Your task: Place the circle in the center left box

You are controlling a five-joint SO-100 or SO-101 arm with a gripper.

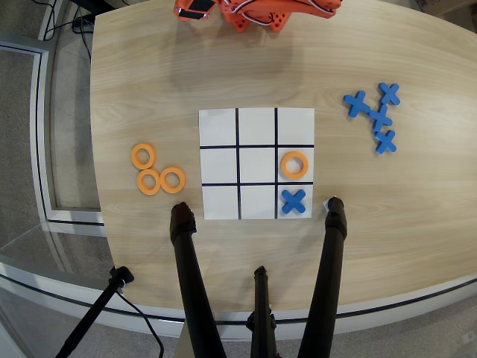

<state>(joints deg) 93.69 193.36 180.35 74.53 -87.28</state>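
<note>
Looking down at your table (149, 82) from the overhead view, the orange ring (294, 165) lies flat inside the middle-row cell (295, 151) of the right-hand column on the paper grid (256, 163), clear of the black lines. Right below it, in the bottom right cell, sits a blue X (294, 201). Three more orange rings (157, 171) are bunched on the bare wood left of the grid, two of them touching. Four blue crosses (375, 115) are piled near the right edge, well apart from the grid. Your orange arm (257, 11) only pokes in at the top edge, far from everything, and I can't tell whether its claw is released or clenched. Black tripod legs (192, 276) come up from the bottom.
</note>
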